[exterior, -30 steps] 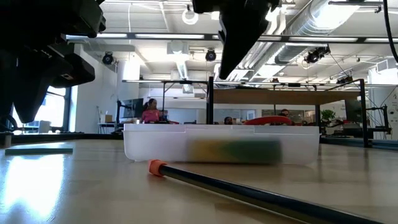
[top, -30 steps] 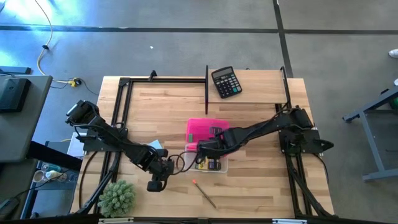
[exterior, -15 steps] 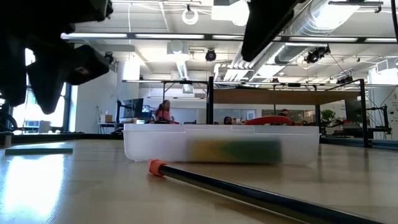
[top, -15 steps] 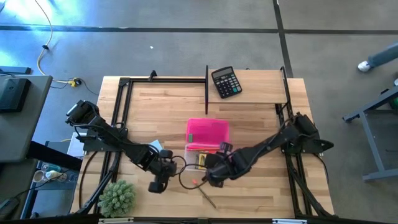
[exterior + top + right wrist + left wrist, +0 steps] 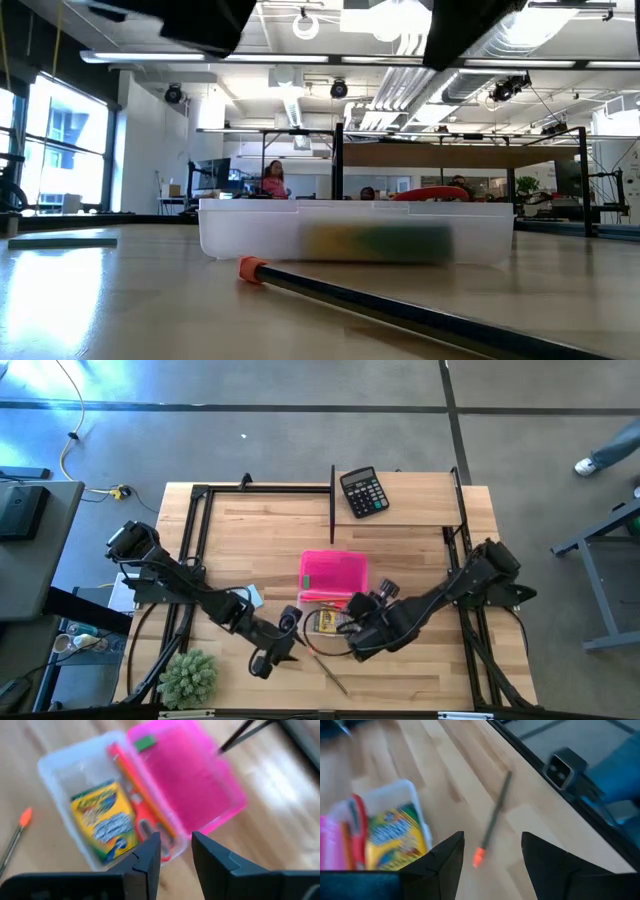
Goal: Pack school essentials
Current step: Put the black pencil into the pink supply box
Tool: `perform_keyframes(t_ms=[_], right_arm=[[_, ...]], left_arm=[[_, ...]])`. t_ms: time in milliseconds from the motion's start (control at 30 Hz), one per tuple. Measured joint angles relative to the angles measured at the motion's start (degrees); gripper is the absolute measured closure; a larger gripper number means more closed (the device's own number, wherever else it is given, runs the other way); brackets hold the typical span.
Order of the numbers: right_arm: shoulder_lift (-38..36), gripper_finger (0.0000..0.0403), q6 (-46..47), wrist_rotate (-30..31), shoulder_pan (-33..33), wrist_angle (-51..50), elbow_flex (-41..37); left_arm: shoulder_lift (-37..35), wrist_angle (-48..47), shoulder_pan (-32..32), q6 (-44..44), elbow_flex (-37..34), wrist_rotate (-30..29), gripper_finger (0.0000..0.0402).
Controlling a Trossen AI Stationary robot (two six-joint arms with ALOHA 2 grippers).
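Packing nearly done; one pencil (image 5: pixel 327 669) lies loose on the counter (image 5: pixel 410 520), lower centre of the high view, just below the clear case (image 5: pixel 352 630).

Left pincer (image 5: pixel 489 851) spread, empty, hovering over the pencil's orange tip. Right pincer (image 5: pixel 175 847) spread, empty, above the case.

Next move, I judge: left pincer drops, closes on the thin shaft, carries it to the case.

Count:
- crayon box (image 5: pixel 103 821): one
- scissors (image 5: pixel 148 822): one
- green eraser (image 5: pixel 145 742): one
- pink lid (image 5: pixel 334 571): one
- calculator (image 5: pixel 363 491): one
- plant ball (image 5: pixel 190 676): one
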Motion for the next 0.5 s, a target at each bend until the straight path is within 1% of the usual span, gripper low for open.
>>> perform_keyframes(t_ms=[67, 200, 333, 500], right_arm=[[-1.9, 0.0300, 1.7, 2.2, 0.0, -1.4, 0.0], [-5.9, 0.0300, 3.0, 4.8, -0.6, -4.2, 0.0], [-8.9, 0.0300, 1.8, 5.0, -2.3, -5.1, 0.0], [-10.7, 0.0300, -0.1, 5.1, -4.5, -6.6, 0.0]], left_arm=[[0.0, -0.1, 0.9, 1.0, 1.1, -0.5, 0.0219], [0.0, 0.0, 2.6, 1.1, 2.9, -0.4, 0.0226], [0.7, -0.1, 3.7, 1.4, 3.5, -0.2, 0.0231], [4.7, -1.8, 4.1, 3.8, 6.2, 2.1, 0.0233]])
